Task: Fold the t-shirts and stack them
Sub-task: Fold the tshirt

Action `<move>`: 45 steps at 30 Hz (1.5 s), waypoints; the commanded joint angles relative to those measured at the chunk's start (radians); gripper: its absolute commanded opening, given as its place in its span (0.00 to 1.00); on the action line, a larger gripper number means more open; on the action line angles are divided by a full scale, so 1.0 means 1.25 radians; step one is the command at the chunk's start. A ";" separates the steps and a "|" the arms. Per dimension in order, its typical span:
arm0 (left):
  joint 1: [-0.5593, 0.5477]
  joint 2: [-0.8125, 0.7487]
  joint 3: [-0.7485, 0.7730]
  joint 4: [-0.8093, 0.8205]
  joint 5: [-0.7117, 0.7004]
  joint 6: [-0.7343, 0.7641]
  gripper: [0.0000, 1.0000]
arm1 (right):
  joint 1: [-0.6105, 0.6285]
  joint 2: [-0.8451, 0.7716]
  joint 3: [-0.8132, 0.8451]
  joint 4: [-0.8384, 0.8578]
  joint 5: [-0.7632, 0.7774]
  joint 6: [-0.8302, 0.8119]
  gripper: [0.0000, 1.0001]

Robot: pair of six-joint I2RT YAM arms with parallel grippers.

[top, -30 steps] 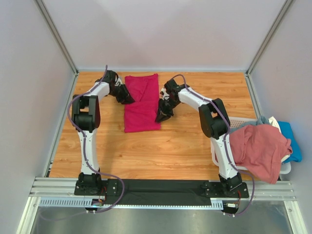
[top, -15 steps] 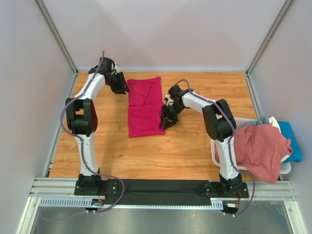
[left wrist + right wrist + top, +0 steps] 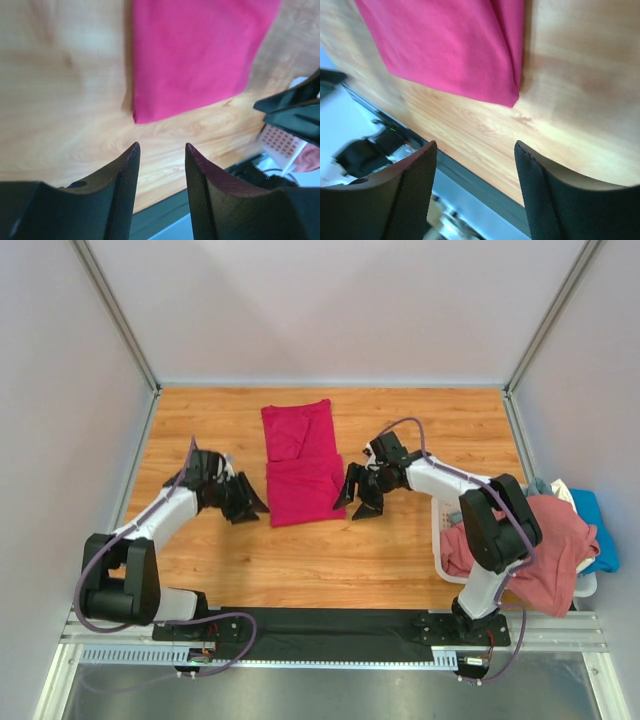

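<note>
Shirt: magenta-red folded cloth t-shirt (image 3: 300,465), flat on the wooden worktop (image 3: 400,550), long axis running far to near.
Left fingers (image 3: 122,185): apart, empty, just off its near-left corner, pointing at it.
Right fingers (image 3: 537,195): apart, empty, just off its near-right corner.
Nearer arm: neither; they flank the near hem about evenly.
Likely grasp: both near corners together.

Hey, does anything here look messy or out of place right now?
The dusty pink t-shirt hangs crumpled over the white basket, spilling past its near rim. The folded magenta-red t-shirt lies slightly askew, its layers not lining up squarely.
</note>
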 commanded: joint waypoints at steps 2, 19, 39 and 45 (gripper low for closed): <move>-0.027 -0.110 -0.228 0.309 0.042 -0.300 0.50 | 0.013 -0.115 -0.205 0.367 0.024 0.300 0.68; -0.063 -0.096 -0.415 0.476 -0.074 -0.692 0.57 | 0.043 -0.112 -0.382 0.602 0.194 0.660 0.52; -0.064 0.022 -0.409 0.511 -0.094 -0.735 0.54 | 0.046 -0.046 -0.338 0.503 0.212 0.643 0.52; -0.064 0.053 -0.411 0.539 -0.091 -0.735 0.42 | 0.047 -0.049 -0.345 0.488 0.231 0.648 0.46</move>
